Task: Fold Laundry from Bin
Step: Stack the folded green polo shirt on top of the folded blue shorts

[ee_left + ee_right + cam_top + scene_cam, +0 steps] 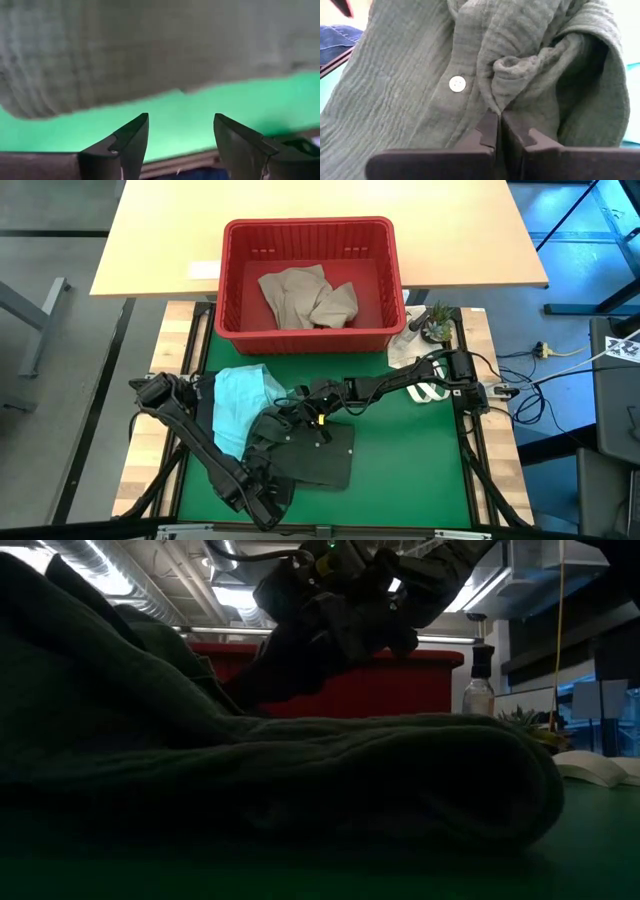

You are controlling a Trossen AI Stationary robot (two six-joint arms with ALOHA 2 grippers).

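One red bin (311, 280), upper centre of the high view. Four garments show: one beige (305, 296) inside the bin, one teal (240, 402) at left centre, one dark navy beside it, one dark olive (310, 452) at lower centre. One white button (457, 83) shows on the olive one. Two grippers.

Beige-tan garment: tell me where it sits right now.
In the high view the beige-tan garment lies crumpled inside the red bin at the table's far edge, beyond the teal garment and the dark olive garment on the green mat.
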